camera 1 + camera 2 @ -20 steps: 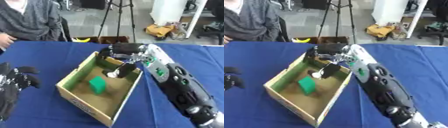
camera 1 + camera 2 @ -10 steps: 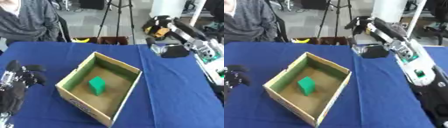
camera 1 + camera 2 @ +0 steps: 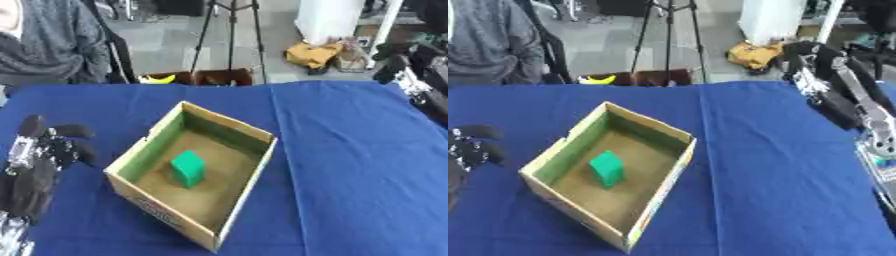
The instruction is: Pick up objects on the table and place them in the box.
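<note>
Covering the whole work area, the blue surface [image 3: 350, 165] carries an open cardboard box [image 3: 229, 126] near its middle. Inside the box, on its floor, stands a green block [image 3: 188, 168]. At the left edge the left hand [image 3: 44, 150] is held up with fingers relaxed and spread. Up at the right, the right hand [image 3: 811, 75] is raised off the surface; whether its fingers are spread or curled I cannot tell.

A blue cloth [image 3: 350, 165] covers the table. Behind it is a grey floor with a black tripod [image 3: 232, 35] standing on it. A yellow bag [image 3: 317, 54] lies near a white post [image 3: 325, 20]. A brown crate [image 3: 223, 77] sits by something yellow [image 3: 157, 79].
</note>
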Available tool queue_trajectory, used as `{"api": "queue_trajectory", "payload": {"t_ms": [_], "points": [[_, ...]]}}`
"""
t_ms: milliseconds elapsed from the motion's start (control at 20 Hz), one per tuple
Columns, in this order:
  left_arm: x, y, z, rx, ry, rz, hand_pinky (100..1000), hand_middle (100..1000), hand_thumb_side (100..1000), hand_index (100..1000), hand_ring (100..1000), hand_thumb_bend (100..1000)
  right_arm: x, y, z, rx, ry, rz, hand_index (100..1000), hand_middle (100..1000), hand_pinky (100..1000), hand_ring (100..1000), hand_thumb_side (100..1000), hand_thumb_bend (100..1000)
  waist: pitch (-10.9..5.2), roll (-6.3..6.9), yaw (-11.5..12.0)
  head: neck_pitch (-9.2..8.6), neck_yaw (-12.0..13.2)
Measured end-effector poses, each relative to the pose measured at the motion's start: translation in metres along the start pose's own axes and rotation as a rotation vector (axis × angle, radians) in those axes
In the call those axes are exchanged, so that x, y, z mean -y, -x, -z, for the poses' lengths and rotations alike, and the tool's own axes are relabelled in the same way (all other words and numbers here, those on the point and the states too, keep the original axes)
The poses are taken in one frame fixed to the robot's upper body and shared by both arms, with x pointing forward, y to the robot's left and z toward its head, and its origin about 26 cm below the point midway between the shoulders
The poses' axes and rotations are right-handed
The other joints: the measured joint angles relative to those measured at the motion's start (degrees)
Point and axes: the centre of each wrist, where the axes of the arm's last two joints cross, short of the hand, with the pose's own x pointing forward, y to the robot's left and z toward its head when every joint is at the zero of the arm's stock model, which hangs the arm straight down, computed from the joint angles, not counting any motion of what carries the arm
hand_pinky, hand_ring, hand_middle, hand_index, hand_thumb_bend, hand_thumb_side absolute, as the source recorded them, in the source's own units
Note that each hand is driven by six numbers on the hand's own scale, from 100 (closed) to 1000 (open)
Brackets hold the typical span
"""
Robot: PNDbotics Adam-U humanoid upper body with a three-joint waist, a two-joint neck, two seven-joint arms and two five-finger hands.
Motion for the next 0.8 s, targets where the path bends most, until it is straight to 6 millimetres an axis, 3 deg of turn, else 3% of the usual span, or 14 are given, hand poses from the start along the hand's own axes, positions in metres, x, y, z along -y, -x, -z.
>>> {"api": "queue_trajectory", "payload": {"t_ms": [400,800], "points": [[0.002,0.002,-0.002,-0.006,-0.012,-0.009,513,607,991,698,531,416,-0.01,0.012,-0.02,-0.086,0.074,0.083,840,683,570,586,890,100,0.27,0.67,-0.89,4.0,-1.45],[0.002,0.004,-0.003,-0.013,-0.015,-0.01,513,608,993,698,531,414,-0.017,0.017,-0.027,-0.121,0.091,0.121,839,678,566,582,909,100,0.32,0.97,-1.2,5.02,-1.63]]}}
